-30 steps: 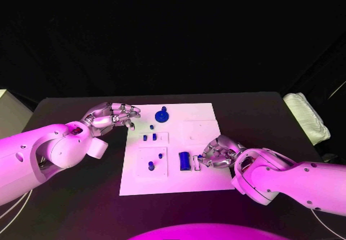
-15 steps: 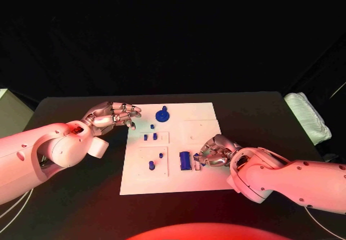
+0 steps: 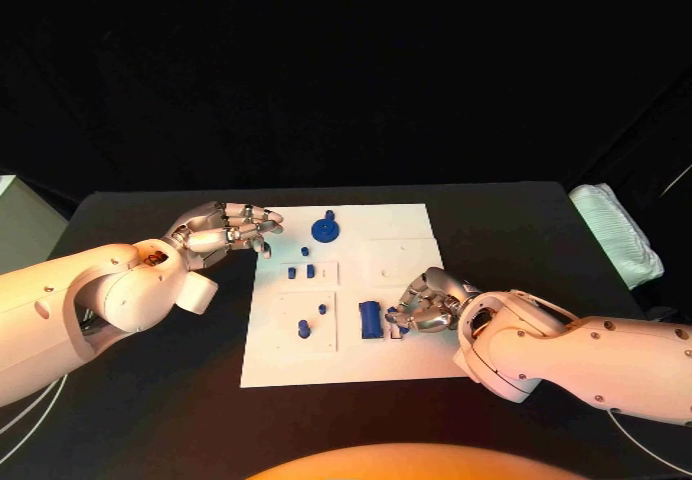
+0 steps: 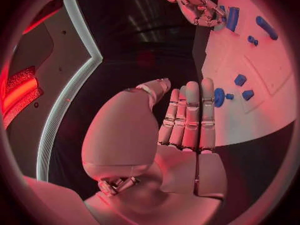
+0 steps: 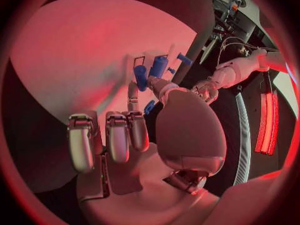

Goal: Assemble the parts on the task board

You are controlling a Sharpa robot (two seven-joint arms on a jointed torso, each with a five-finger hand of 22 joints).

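Head view: right hand point(image 3: 426, 303) sits curled at the task board point(image 3: 346, 360), fingertips against a blue part point(image 3: 371, 320); grasp, I cannot tell. Left hand point(image 3: 224, 232) hovers at the board's far left corner, fingers curled, gripping nothing.

No text, label, brand, number or sign could be read anywhere in these views. The white task board point(image 3: 353, 350) carried only faint outlines of recesses (no lettering among them), and the small blue parts point(image 3: 371, 320) on it were plain. The white arm shells and silver hands bore no markings that could be made out, and the black table point(image 3: 159, 400) was unmarked too.
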